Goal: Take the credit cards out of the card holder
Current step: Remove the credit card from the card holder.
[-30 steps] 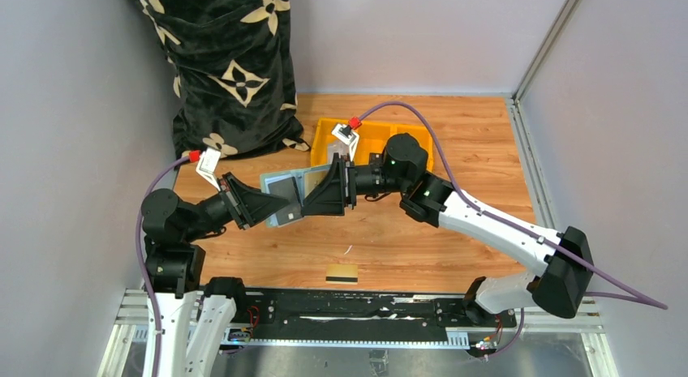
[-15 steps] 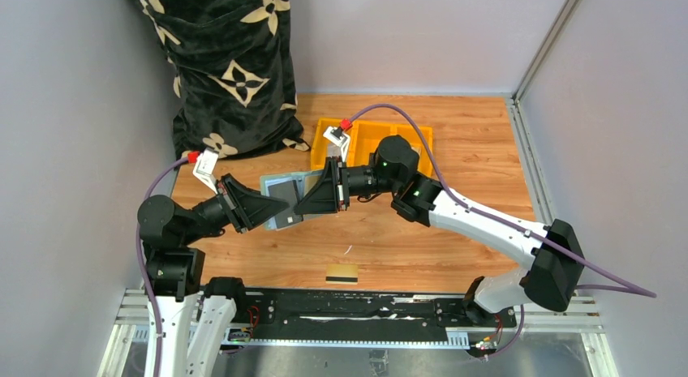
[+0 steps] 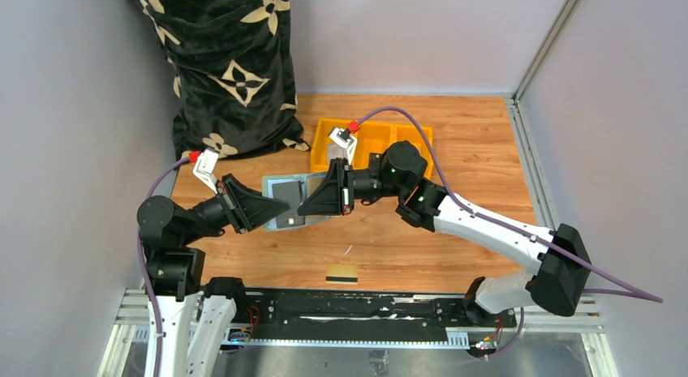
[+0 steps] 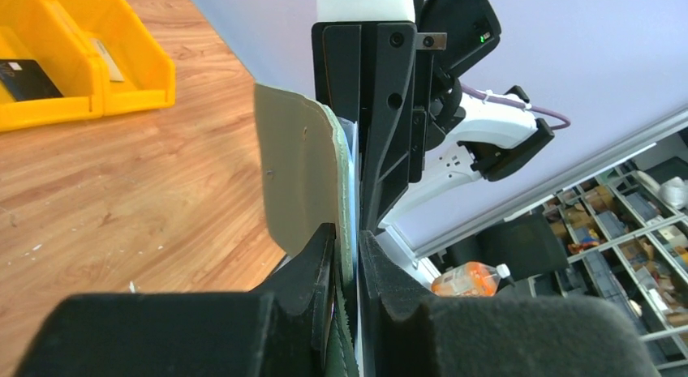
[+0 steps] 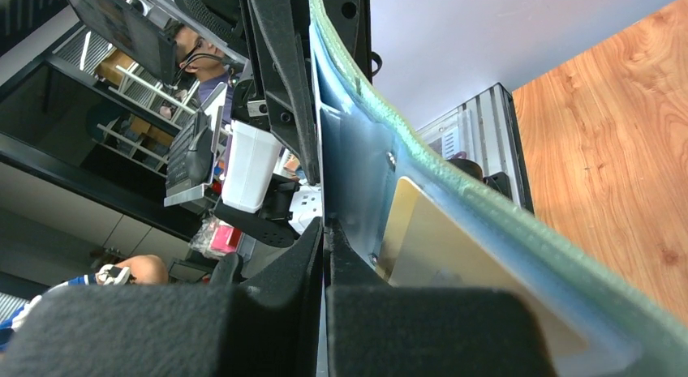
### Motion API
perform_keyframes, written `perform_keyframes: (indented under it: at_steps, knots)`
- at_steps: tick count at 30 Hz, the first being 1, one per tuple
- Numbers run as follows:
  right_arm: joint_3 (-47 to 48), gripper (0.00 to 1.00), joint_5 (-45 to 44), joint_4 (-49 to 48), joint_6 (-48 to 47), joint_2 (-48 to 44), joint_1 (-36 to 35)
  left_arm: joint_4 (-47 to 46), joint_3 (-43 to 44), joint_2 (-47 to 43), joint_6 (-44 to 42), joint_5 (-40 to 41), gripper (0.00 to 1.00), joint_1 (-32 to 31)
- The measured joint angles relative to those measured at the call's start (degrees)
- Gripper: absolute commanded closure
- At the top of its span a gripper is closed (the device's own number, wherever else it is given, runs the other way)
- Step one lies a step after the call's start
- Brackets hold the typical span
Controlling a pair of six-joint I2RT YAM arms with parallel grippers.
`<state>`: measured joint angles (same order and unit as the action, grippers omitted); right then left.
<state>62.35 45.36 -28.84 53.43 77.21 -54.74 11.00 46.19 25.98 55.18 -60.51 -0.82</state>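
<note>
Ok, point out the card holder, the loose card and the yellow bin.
card holder point(image 3: 285, 190), top view, open inside face.
loose card point(image 3: 341, 273), top view, its middle.
yellow bin point(image 3: 371, 136), top view, middle compartment floor.

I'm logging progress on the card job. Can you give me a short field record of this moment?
left gripper: fingers shut on the card holder's edge
right gripper: fingers shut on the holder's blue-grey inner layer
card holder: open, held up between both arms
card out: yellow-gold card with black stripe, flat on the table near the front edge
card inside: tan card in a pocket
background: yellow bin, black patterned bag
</note>
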Motion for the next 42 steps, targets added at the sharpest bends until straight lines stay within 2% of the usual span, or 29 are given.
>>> perform_keyframes:
  at_steps: [3,8,10,15,19,22,24,27,32,37,42]
  knots:
    - [-0.81,0.99,-0.37,-0.61,0.39,-0.74,0.02,-0.68,0.00,0.00,1.07,-0.48,0.85,0.00]
    - [-1.79,0.98,-0.87,-1.42,0.76,-1.66,0.02,-1.55,0.15,0.00,2.60,-0.98,0.96,0.00]
    - [-2.01,0.92,-0.96,-1.68,0.87,-1.84,0.00,-1.75,0.35,0.00,2.97,-1.07,1.00,0.00]
    - [-2.67,0.72,-1.09,-2.29,1.51,-2.62,0.02,-2.16,1.31,-0.02,3.85,-1.25,1.00,0.00]
    - [-3.50,0.65,-1.11,-3.98,2.97,-2.80,0.02,-2.73,1.79,-0.33,4.04,-1.29,1.00,0.00]
    - [-3.50,0.64,-1.07,-5.62,4.00,-2.80,0.02,-2.80,1.79,-0.63,4.04,-1.29,1.00,0.00]
    - [-3.48,0.66,-1.05,-6.49,4.55,-2.75,0.02,-2.80,1.79,-0.70,4.02,-1.27,1.00,0.00]
    - [-3.48,0.77,-1.05,-7.58,5.29,-2.60,0.02,-2.78,1.79,-0.72,4.02,-1.27,1.00,0.00]
    - [-3.48,0.84,-1.05,-8.11,5.86,-2.36,0.02,-2.78,1.79,-0.74,3.98,-1.25,1.00,0.00]
    - [-3.48,0.99,-1.05,-8.50,5.92,-2.36,0.02,-2.62,1.79,-0.74,3.48,-1.18,1.00,0.00]
    - [-4.37,1.00,-1.77,-8.39,5.66,-3.26,0.04,0.26,3.15,-0.24,0.90,-0.83,1.00,-0.02]
